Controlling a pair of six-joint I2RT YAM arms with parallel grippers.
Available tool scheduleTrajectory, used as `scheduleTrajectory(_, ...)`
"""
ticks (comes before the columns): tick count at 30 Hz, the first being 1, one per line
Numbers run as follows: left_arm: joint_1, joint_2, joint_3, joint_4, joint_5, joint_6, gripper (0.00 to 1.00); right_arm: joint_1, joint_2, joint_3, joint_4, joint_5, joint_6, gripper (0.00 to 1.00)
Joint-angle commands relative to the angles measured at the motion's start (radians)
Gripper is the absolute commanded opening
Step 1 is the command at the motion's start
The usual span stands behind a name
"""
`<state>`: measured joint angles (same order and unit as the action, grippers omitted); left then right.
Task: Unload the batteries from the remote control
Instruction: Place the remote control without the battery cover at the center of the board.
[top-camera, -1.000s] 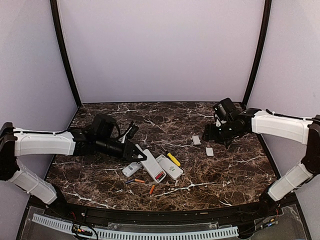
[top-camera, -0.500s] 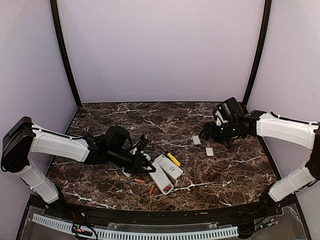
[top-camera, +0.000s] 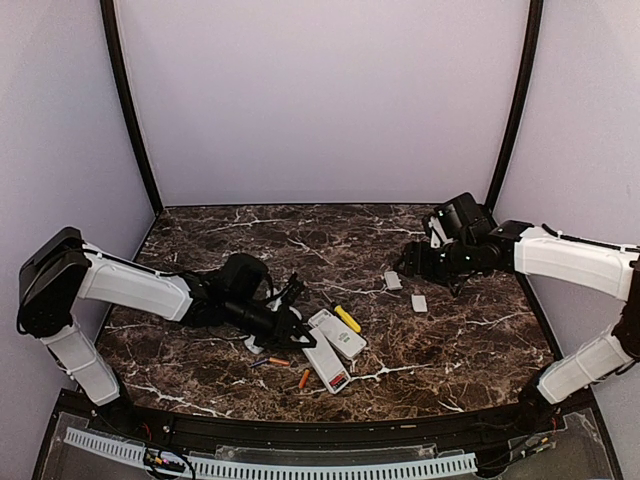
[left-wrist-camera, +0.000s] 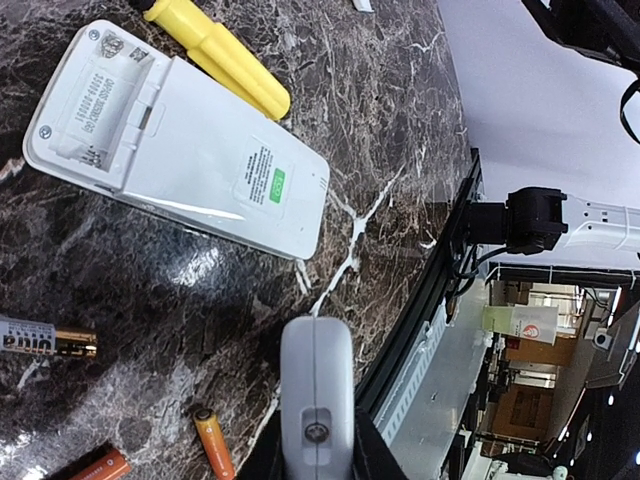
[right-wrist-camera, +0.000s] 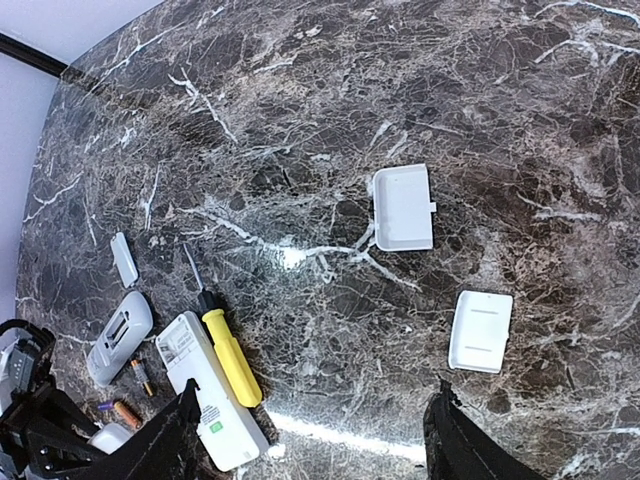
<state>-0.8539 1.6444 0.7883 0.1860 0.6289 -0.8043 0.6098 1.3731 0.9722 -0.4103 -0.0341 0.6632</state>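
Note:
My left gripper (top-camera: 296, 327) is shut on the end of a long white remote (top-camera: 327, 367), held edge-on between the jaws in the left wrist view (left-wrist-camera: 317, 375). A second white remote (top-camera: 340, 334) lies face down with its battery bay open and empty (left-wrist-camera: 180, 140). Loose batteries lie on the table: an orange one (top-camera: 303, 379), a bluish-orange one (top-camera: 270, 361), and in the left wrist view three of them (left-wrist-camera: 213, 445) (left-wrist-camera: 48, 340) (left-wrist-camera: 100, 468). My right gripper (top-camera: 408, 266) is open and empty above the table (right-wrist-camera: 310, 450), far right of the remotes.
A yellow-handled screwdriver (top-camera: 346, 318) lies beside the open remote (right-wrist-camera: 230, 355). Two white battery covers (right-wrist-camera: 403, 208) (right-wrist-camera: 481, 330) lie below my right gripper. A small grey remote (right-wrist-camera: 120, 335) and a narrow cover (right-wrist-camera: 123, 258) lie by the left arm. The table's front rail (left-wrist-camera: 460, 250) is close.
My left gripper has swung right and toward the front edge, taking the long remote with it; the remote now lies nearer the front. The right gripper has barely moved.

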Motion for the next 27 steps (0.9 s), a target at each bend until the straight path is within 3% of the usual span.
scheduleTrajectory(1,-0.002,0.027,0.019,-0.059,-0.018,0.046,0.21,0.013,0.012,0.01,0.025,-0.011,-0.008,0.74)
scheduleTrajectory(14,-0.003,0.059,0.068,-0.16,-0.072,0.1,0.36,0.024,0.022,0.026,0.023,-0.008,-0.008,0.75)
scheduleTrajectory(27,-0.003,0.102,0.121,-0.18,-0.077,0.119,0.4,0.03,0.024,0.027,0.025,-0.004,-0.007,0.75)
